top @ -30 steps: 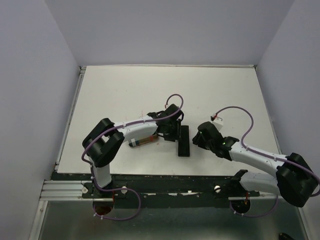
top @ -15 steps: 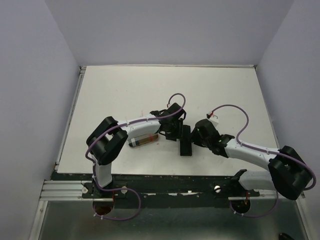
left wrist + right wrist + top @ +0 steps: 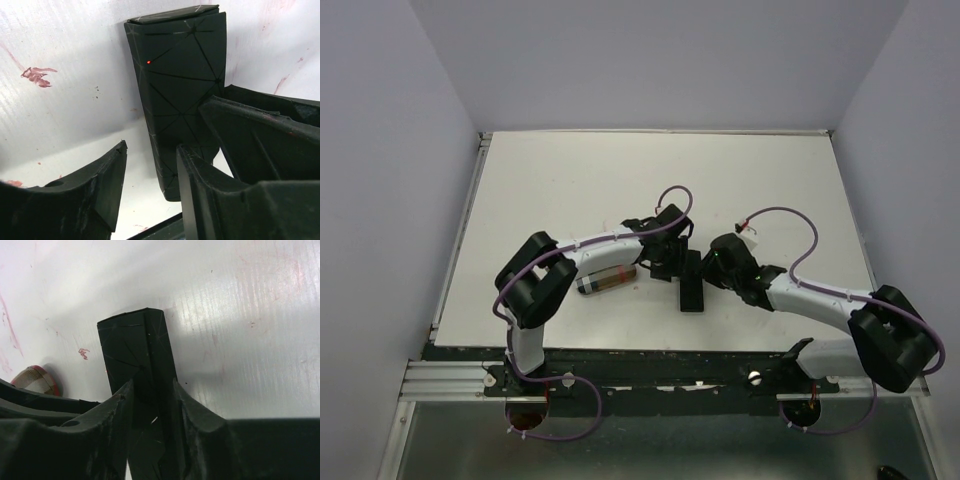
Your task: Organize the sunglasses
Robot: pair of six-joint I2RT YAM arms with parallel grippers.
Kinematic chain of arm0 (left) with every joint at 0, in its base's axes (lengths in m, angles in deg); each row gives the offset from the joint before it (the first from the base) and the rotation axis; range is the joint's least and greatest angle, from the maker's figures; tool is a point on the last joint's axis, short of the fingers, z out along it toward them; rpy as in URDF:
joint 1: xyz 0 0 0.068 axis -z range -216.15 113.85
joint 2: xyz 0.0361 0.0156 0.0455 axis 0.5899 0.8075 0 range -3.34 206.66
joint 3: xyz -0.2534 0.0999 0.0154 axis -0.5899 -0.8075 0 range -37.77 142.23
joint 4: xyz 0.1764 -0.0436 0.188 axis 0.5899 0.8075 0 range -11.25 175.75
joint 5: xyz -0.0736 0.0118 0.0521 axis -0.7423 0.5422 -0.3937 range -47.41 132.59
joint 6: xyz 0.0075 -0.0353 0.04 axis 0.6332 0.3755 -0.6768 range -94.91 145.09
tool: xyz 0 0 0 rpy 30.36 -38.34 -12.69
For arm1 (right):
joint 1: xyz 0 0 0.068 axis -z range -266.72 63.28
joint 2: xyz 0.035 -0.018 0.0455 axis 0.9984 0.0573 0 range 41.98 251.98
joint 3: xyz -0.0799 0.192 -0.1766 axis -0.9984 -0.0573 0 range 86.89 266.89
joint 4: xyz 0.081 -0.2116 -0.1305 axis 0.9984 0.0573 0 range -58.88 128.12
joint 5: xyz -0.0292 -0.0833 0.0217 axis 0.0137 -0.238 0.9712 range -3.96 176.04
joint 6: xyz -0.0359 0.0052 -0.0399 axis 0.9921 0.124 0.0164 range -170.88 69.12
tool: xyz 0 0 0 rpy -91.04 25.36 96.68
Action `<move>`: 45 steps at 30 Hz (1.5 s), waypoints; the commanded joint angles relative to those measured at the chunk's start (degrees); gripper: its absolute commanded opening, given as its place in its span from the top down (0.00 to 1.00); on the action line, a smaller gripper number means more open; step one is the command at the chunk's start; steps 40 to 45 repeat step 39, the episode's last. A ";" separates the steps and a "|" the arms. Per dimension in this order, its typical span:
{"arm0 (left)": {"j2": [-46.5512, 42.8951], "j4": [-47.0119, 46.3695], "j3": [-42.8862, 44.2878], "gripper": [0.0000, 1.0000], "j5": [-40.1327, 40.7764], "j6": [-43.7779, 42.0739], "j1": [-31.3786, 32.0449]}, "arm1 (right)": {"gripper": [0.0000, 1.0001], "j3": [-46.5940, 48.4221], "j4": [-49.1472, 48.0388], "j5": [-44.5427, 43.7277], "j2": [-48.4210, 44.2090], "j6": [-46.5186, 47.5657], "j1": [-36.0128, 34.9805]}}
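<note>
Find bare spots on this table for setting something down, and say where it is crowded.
Bare: the far half of the white table, between the back wall and the arms; the strip left of the left arm. Crowded: near centre, where the left hand and right hand meet at the plain black oblong case, beside the plaid oblong case.
</note>
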 commanded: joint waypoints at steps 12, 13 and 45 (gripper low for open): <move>-29.01 10.66 -2.12 0.01 25.32 -2.59 -7.02 | 0.07 10.64 18.94 -20.66 -18.83 2.56 0.13; -31.48 11.63 -3.00 0.01 29.00 -2.06 -7.11 | 0.06 11.44 19.91 -22.51 -20.32 3.17 0.22; -69.29 8.48 -33.33 0.01 32.65 0.23 -34.09 | 0.00 8.81 34.15 -53.12 -34.75 -1.47 0.13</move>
